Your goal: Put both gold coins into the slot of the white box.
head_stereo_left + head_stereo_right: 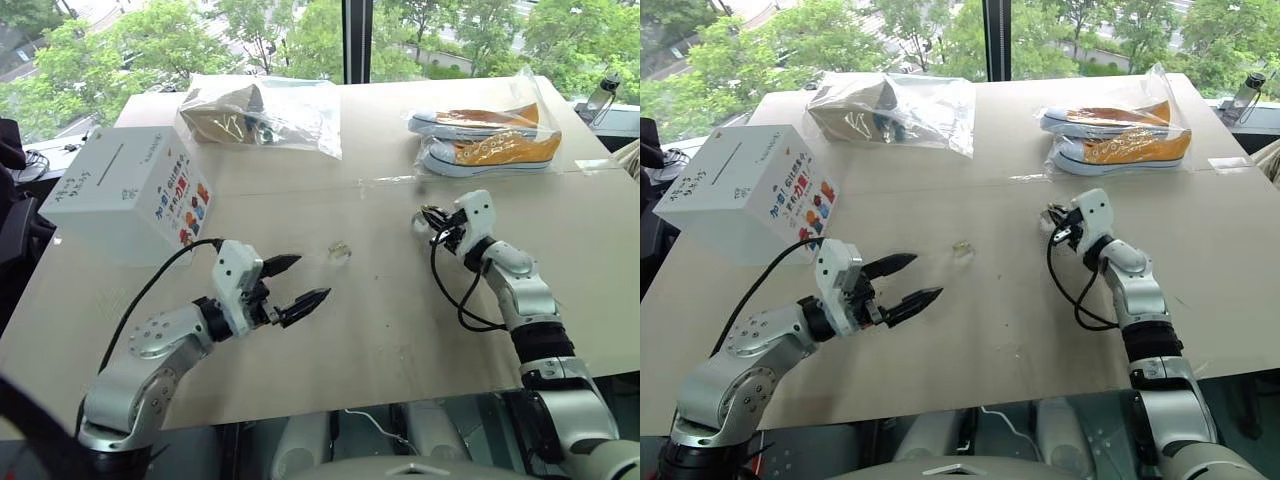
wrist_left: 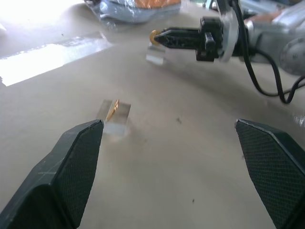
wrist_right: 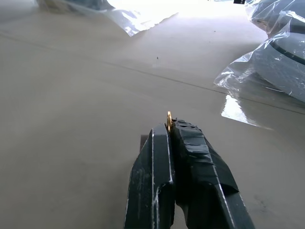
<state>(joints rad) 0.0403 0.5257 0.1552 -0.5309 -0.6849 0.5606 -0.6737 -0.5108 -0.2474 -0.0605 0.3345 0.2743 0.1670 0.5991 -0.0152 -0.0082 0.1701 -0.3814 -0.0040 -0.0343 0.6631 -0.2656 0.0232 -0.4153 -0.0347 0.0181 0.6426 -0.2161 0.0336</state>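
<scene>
One gold coin (image 2: 113, 110) stands on edge in a small clear plastic piece (image 1: 340, 250) at the middle of the table. My left gripper (image 1: 313, 277) hovers just short of it, open and empty. My right gripper (image 3: 170, 128) is shut on the other gold coin (image 3: 168, 120), whose edge pokes out between the fingertips. In the left wrist view that coin (image 2: 155, 37) shows above a second clear piece (image 2: 155, 55). The white box (image 1: 120, 195) sits at the far left of the table, with the slot (image 1: 108, 165) on its top face, well away from both grippers.
A clear bag with orange sneakers (image 1: 487, 140) lies at the back right. Another bag holding tan items (image 1: 260, 110) lies at the back centre. A strip of clear tape (image 1: 400, 180) crosses the table. A bottle (image 1: 603, 95) stands beyond the far right corner.
</scene>
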